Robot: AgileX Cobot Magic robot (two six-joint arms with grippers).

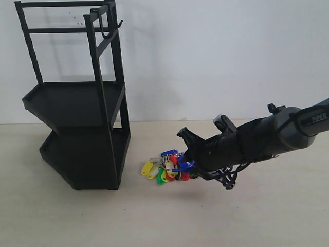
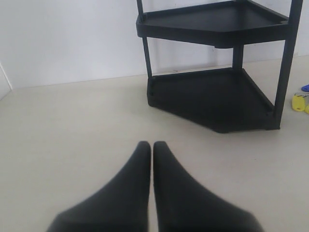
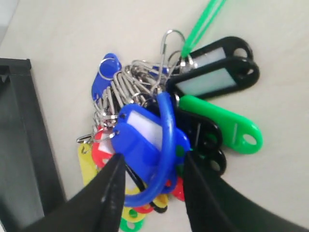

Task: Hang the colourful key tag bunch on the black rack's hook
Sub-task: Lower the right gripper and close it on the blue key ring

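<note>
The colourful key tag bunch (image 1: 165, 170) lies on the table beside the foot of the black rack (image 1: 77, 103). My right gripper (image 1: 188, 160) reaches it from the right. In the right wrist view the right gripper (image 3: 150, 159) has its fingers part open over a blue tag and the blue loop of the bunch (image 3: 145, 135). The hook (image 1: 109, 32) sticks out from the rack's upper frame, far above the bunch. The left gripper (image 2: 152, 145) is shut on nothing, high over the table and facing the rack (image 2: 212, 96).
A white wall stands behind the rack. The rack's lower tray (image 3: 19, 145) sits close beside the bunch. A yellow tag (image 2: 298, 101) and a blue one show past the rack's post in the left wrist view.
</note>
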